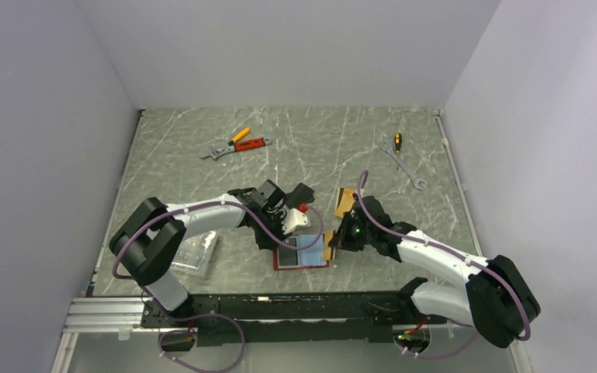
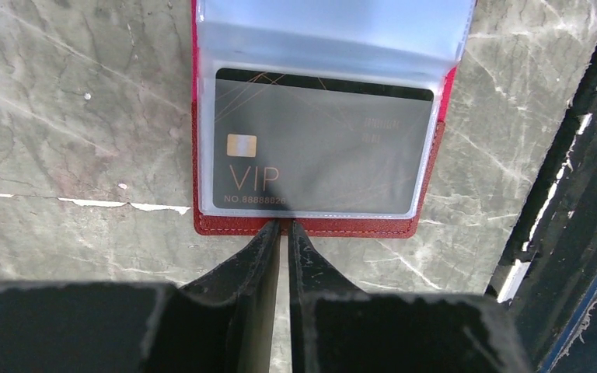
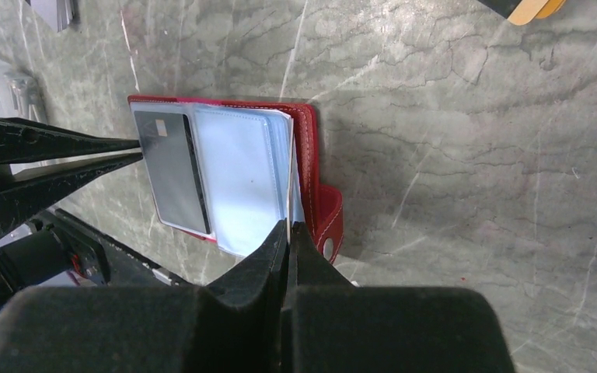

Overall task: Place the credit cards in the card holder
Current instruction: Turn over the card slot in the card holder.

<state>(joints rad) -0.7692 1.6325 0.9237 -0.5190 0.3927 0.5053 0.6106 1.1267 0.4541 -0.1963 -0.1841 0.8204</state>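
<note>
The card holder (image 2: 225, 225) is red with pale bluish sleeves; the card (image 2: 319, 148) is dark grey, gold-lettered; the bench (image 2: 70, 116) is grey-green, white-veined.

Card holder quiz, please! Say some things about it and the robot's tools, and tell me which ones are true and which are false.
The holder lies open. True.
A dark card is tucked inside. True.
The card says GOLD. False: it says VIP.
The right tool is wide open. False: it is shut, at the edge of the sleeves.
The holder is blue outside. False: it is red.
</note>
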